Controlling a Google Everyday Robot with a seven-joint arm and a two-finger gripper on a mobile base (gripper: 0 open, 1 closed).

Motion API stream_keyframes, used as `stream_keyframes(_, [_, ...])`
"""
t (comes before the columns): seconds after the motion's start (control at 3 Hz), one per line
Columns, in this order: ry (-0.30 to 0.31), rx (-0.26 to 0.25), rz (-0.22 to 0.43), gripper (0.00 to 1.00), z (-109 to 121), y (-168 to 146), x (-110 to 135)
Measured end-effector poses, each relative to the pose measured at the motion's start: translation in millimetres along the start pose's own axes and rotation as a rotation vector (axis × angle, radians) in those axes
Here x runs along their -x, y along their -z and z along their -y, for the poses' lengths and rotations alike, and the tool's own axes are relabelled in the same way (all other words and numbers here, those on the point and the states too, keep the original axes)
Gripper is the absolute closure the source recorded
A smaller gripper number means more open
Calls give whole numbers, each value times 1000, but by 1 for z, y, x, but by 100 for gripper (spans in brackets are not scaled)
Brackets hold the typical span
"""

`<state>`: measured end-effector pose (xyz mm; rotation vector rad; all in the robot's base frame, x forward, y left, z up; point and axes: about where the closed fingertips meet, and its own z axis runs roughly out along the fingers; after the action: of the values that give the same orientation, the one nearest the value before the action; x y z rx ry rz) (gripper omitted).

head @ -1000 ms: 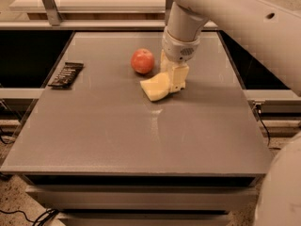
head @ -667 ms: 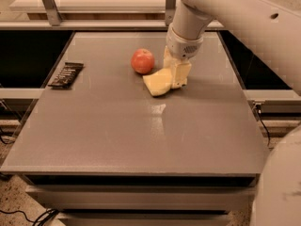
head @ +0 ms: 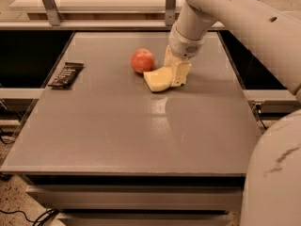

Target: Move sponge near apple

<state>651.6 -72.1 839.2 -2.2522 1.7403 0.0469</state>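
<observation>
Above centre on the grey desk (head: 141,140), the cream two-finger gripper (head: 175,77) is opening at the right end of the pale yellow wavy-edged foam sponge (head: 157,79), which sits just lower-right of the small round red-orange apple (head: 142,60).

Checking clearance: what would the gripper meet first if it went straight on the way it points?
The gripper points down, opening at the sponge's right end, so likely the table right under it; the gap is hard to judge. The apple lies left, off that line.
</observation>
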Motion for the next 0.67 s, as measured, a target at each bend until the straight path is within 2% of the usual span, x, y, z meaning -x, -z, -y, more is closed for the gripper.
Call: stream_keyframes(0.67, [-1, 2, 8, 36, 1, 1, 0])
